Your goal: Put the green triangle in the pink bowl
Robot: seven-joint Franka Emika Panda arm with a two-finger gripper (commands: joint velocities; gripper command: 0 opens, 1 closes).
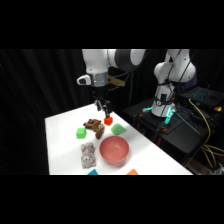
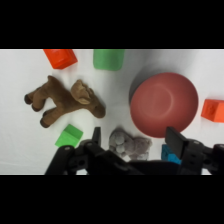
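The green triangle lies on the white table just behind the pink bowl; in the wrist view the green triangle sits at the top edge, up and left of the pink bowl. My gripper hangs above the table, high over the grey plush and apart from the triangle. In the wrist view the gripper is open, its fingers wide apart, holding nothing, with the grey plush far below them.
A brown plush animal lies left of the triangle, with a small bright green cube and a grey plush nearer the front. A red block, an orange block and a blue block also lie around.
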